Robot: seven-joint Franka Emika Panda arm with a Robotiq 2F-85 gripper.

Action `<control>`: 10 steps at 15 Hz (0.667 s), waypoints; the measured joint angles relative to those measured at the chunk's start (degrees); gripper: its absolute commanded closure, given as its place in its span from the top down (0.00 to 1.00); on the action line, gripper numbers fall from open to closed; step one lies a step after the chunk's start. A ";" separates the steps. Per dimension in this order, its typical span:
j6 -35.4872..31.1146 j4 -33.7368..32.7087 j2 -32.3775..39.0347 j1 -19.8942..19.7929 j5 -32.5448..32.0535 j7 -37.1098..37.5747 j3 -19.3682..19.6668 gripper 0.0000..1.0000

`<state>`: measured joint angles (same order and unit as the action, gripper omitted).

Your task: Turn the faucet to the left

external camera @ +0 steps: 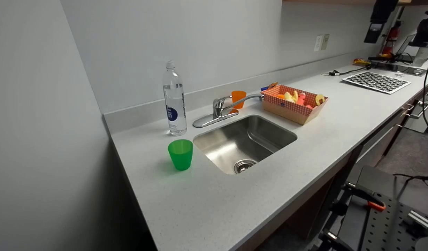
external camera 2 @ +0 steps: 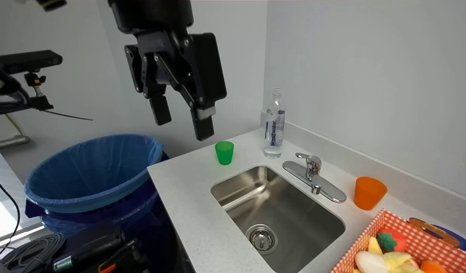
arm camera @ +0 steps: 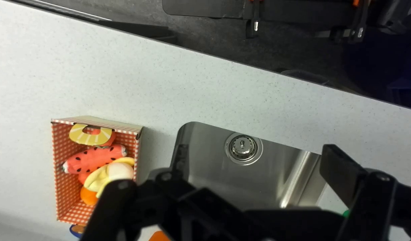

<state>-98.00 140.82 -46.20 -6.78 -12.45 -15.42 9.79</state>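
The chrome faucet [external camera: 217,108] stands on its base plate at the back of the sink. It also shows in an exterior view [external camera 2: 312,167]. Its long spout [external camera: 247,100] runs alongside the wall toward the picnic-patterned basket, its tip close to the basket's corner. The short handle [external camera 2: 303,156] sits on top and points out toward the sink. My gripper [external camera 2: 183,123] hangs high in the air, well above the counter and apart from the faucet. Its fingers are spread and empty. In the wrist view my gripper [arm camera: 255,164] is over the sink and hides the faucet.
The clear bottle [external camera: 174,101] and green cup [external camera: 181,155] stand beside the sink [external camera 2: 252,182]. An orange cup [external camera 2: 369,193] is behind the spout. The basket [external camera: 283,108] holds toy food. A blue-lined bin [external camera 2: 96,170] stands past the counter's end. Walls border the counter.
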 measured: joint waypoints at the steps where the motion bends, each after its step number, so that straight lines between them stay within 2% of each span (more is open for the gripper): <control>1: -0.13 0.00 0.30 0.00 0.00 0.19 0.08 1.00; 5: -3.62 -0.01 3.30 -0.06 -0.30 1.54 0.81 1.00; 10: -11.20 -0.60 11.30 -0.88 -0.51 3.51 2.40 1.00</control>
<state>-109.20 140.22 -34.91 -7.66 -12.96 -11.91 12.18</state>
